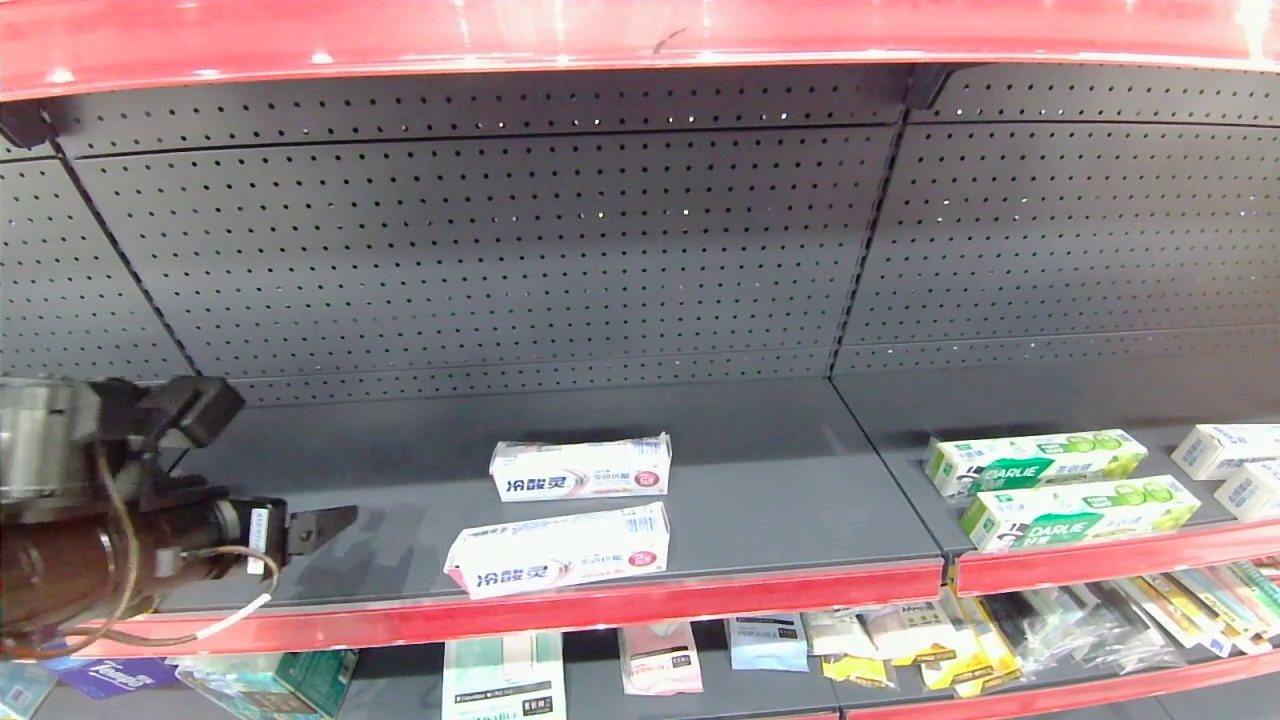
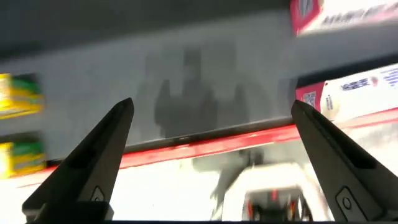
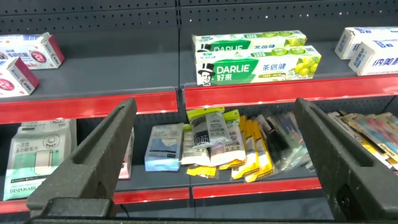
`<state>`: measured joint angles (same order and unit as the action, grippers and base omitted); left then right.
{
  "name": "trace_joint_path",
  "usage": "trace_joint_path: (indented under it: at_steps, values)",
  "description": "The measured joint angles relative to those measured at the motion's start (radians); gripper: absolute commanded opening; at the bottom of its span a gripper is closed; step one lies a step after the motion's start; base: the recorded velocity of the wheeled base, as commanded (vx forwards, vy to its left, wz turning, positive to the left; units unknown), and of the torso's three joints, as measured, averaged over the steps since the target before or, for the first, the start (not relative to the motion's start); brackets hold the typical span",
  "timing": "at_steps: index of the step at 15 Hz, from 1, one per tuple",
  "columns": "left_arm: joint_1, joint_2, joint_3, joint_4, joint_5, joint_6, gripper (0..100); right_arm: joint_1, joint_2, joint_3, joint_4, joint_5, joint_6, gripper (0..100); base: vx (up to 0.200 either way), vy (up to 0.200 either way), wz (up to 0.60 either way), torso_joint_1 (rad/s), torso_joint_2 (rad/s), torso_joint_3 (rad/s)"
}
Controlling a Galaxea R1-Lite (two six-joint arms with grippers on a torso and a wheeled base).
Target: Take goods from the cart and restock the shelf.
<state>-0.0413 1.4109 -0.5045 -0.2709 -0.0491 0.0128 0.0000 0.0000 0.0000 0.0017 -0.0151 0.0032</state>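
Left claw [image 2: 212, 104] splayed and empty above the red front lip of the dark grey metal shelf [image 1: 780, 480], left of two white-and-pink cardboard toothpaste boxes [image 1: 580, 468] lying flat, one behind the other. Right claw [image 3: 216, 102] likewise released, facing two green-and-white toothpaste cartons [image 3: 255, 62] in the neighbouring bay.

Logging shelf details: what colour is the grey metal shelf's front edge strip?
Red front edge strip, clearest in head view.
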Motion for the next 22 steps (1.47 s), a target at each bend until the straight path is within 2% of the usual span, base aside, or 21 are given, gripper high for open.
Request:
trace_joint_path:
  at_steps: [2,4,8,10,15,19,22]
  values:
    - [0.070,-0.152,0.057,-0.035,-0.045,0.000,100,0.000,0.000,0.000,0.000,0.000,0.000,100,0.000,0.000,0.00,0.000,0.00,0.000]
    - [0.109,-0.296,0.084,-0.036,-0.066,0.012,100,0.000,0.000,0.000,0.000,0.000,0.000,100,0.000,0.000,0.00,0.000,0.00,0.000]
    - [0.133,-0.598,0.194,0.010,-0.081,0.126,100,0.000,0.000,0.000,0.000,0.000,0.000,100,0.000,0.000,0.00,0.000,0.00,0.000]
    - [0.136,-0.770,0.275,0.037,-0.083,0.145,100,0.000,0.000,0.000,0.000,0.001,0.000,100,0.000,0.000,0.00,0.000,0.00,0.000]
    - [0.138,-1.214,0.454,0.201,-0.076,0.150,100,0.000,0.000,0.000,0.000,0.004,-0.004,100,0.000,0.000,0.00,0.000,0.00,0.000]
    - [0.139,-1.302,0.501,0.220,-0.069,0.106,100,0.000,0.000,0.000,0.000,0.010,-0.007,100,0.000,0.000,0.00,0.000,0.00,0.000]
    - [0.139,-1.319,0.504,0.220,-0.070,0.099,100,0.000,0.000,0.000,0.000,0.009,-0.007,100,0.000,0.000,0.60,0.001,0.00,0.002]
